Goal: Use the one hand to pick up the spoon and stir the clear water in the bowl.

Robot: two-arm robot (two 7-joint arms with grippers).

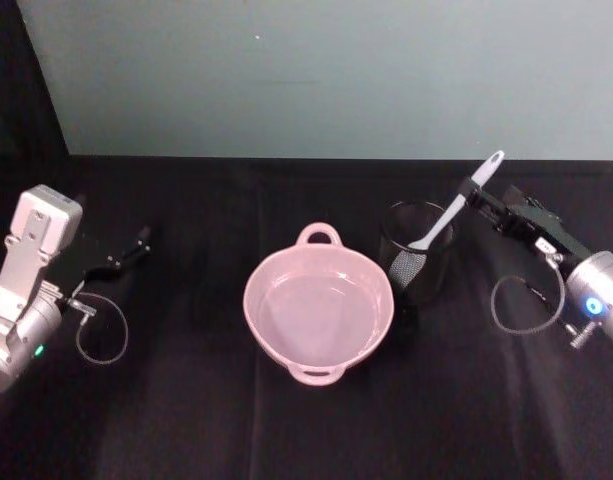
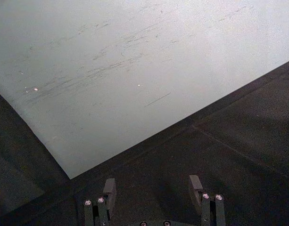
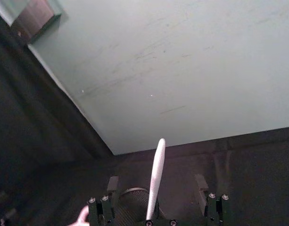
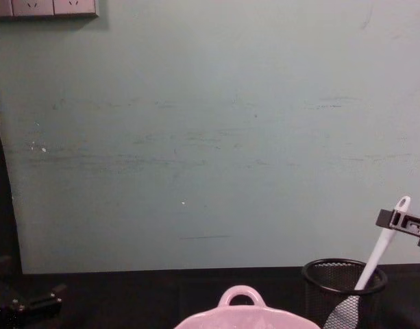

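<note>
white spoon (image 1: 448,215) stood in mesh cup (image 1: 418,262), not picked up | right gripper (image 3: 156,181) just right of cup, jaws apart around handle | left gripper (image 2: 151,186) far left of cup, jaws apart | pink bowl (image 1: 261,320) beside cup, not stirred yet

Table (image 1: 186,420): flat top covered in black cloth, running back to a pale green wall (image 1: 336,80). Two items stand directly on it.

1. Bowl (image 1: 254,285): pale pink, glossy and round, with a small arched loop handle at the far rim and another at the near rim. It stands upright at the middle of the table.
2. Mesh cup (image 1: 436,265): black wire, cylindrical, upright. It stands just beside the bowl on the robot's right, slightly farther back. Whether the two touch cannot be told.
</note>
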